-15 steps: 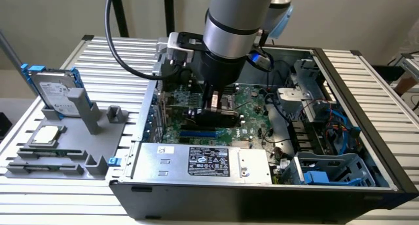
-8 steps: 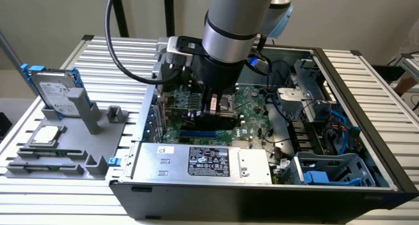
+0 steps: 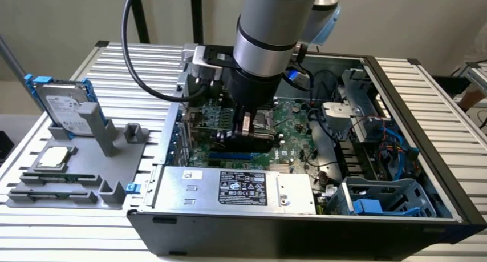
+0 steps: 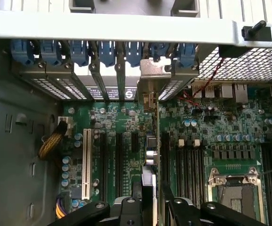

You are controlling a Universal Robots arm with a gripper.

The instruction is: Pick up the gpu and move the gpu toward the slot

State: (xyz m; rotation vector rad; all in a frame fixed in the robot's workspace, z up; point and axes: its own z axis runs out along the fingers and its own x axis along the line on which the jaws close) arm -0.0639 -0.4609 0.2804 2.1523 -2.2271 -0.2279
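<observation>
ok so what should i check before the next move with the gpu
1. gpu clamped in the hand: ok, held edge-on.
2. gpu inside the computer case, over the motherboard: ok.
3. silver end bracket toward the rear openings: ok.
4. card edge lined up with the blue slot: cannot tell.
5. gpu seated in the slot: not ok, the blue strip shows bare below it.
6. yellow wire bundle clear of the card: ok, well to one side.
</observation>
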